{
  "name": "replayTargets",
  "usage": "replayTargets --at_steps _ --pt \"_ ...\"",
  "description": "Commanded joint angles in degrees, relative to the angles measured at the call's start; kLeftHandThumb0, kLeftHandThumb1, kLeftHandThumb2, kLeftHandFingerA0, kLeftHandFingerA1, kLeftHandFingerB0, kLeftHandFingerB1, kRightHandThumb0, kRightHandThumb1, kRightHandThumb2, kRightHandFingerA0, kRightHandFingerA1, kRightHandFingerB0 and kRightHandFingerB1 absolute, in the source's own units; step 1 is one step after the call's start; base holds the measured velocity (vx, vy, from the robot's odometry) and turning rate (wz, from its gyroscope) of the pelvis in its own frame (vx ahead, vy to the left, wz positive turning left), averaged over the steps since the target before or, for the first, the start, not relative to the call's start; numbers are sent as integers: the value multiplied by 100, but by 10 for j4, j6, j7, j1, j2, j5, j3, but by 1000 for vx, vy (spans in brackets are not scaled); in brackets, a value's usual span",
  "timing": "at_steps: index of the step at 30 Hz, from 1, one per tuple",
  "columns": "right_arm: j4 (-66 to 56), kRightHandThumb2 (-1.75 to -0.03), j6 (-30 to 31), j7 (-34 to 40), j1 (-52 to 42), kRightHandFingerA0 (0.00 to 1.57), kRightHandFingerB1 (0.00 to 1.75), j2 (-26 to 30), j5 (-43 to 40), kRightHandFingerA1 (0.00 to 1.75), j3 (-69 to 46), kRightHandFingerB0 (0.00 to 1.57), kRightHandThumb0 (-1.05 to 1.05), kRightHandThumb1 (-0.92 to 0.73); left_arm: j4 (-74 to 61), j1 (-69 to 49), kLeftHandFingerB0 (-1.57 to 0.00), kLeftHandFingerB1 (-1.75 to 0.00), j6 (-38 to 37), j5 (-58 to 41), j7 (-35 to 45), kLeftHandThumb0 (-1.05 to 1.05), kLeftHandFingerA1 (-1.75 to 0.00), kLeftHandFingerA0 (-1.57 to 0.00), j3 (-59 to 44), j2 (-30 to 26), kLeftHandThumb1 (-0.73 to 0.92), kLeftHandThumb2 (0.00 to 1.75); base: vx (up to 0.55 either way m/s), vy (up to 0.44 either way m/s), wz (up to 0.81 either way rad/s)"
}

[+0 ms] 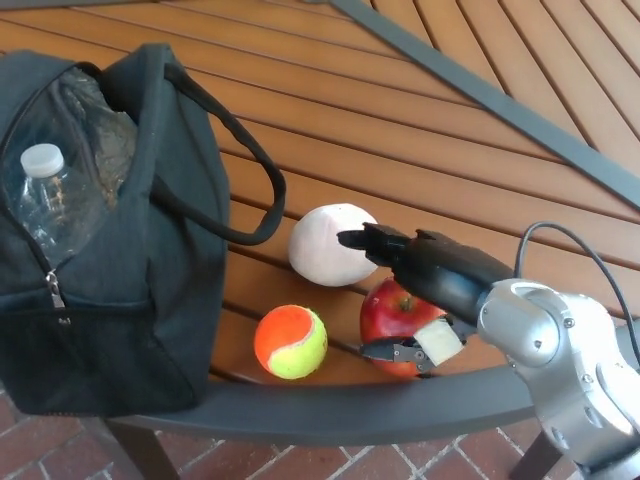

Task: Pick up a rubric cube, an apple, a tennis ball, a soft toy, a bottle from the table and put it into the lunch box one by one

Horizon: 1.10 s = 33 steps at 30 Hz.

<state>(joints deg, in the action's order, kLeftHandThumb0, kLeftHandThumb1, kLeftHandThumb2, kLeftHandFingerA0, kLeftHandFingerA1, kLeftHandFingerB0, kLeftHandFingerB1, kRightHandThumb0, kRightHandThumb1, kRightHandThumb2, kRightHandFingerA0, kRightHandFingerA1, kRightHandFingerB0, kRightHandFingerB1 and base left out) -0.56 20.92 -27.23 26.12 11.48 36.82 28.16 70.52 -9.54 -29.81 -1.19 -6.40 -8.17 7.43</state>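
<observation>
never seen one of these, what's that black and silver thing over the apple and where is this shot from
The picture comes from a camera on a humanoid robot's head, looking down at a slatted wooden table. The black and silver thing is the robot's right hand on its arm, with fingers above and below the red apple, not yet clearly gripping it. Beside it lie a pale round soft toy and an orange-and-yellow tennis ball. The dark fabric lunch bag already holds a clear plastic bottle. The left hand is out of view.
</observation>
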Motion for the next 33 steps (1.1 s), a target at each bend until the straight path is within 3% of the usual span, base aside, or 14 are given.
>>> replayTargets --at_steps 1,9,10,11,15,16,18,19,29,30,33 --pt "24 -60 -45 48 -2 30 39 33 40 65 20 48 -61 -64 5 -6 -94 -102 -19 11 -5 -11 -104 -105 8 6 66 83 0 0 0" --pt "62 -60 -73 47 -14 24 41 83 68 62 58 46 -63 -65 5 -3 -95 -104 -19 7 -2 -11 -106 -105 7 6 62 84 0 0 0" --pt "65 -89 -73 40 -14 19 53 88 80 60 72 35 -66 -52 5 -2 -96 -103 -18 6 -1 -9 -108 -105 6 8 60 87 0 0 0" --pt "68 -89 -73 35 -14 19 53 91 88 60 82 35 -66 -52 5 -1 -96 -103 -17 4 -1 -9 -108 -105 5 9 60 87 0 0 0" --pt "65 -87 -72 24 -24 23 51 97 100 59 105 35 -63 -50 5 2 -97 -102 -15 -12 13 -11 -106 -106 -8 14 54 93 0 0 0" --pt "66 -59 -62 13 -26 21 38 93 97 55 109 40 -59 -63 6 2 -98 -103 -15 -6 10 -11 -107 -107 -5 12 55 96 0 0 0" --pt "66 -59 -50 -1 -29 21 38 86 94 55 113 40 -59 -63 7 1 -98 -103 -16 1 6 -11 -107 -107 -2 9 55 96 0 0 0" --pt "66 -85 -43 -8 -30 17 50 82 94 57 117 31 -62 -49 7 1 -97 -104 -14 3 3 -9 -107 -105 -1 9 59 89 0 0 0" --pt "69 -84 -27 6 -51 23 50 26 65 58 117 33 -55 -50 5 -1 -95 -104 -15 6 -4 -11 -107 -106 2 12 63 86 0 0 0" --pt "68 -60 -28 9 -55 25 41 15 57 59 114 37 -51 -66 4 -3 -95 -105 -18 5 -1 -9 -109 -103 1 13 62 87 0 0 0" --pt "69 -60 -35 20 -67 32 41 -8 43 60 110 40 -47 -66 3 -6 -96 -105 -21 0 2 -11 -107 -106 -1 16 62 88 0 0 0"
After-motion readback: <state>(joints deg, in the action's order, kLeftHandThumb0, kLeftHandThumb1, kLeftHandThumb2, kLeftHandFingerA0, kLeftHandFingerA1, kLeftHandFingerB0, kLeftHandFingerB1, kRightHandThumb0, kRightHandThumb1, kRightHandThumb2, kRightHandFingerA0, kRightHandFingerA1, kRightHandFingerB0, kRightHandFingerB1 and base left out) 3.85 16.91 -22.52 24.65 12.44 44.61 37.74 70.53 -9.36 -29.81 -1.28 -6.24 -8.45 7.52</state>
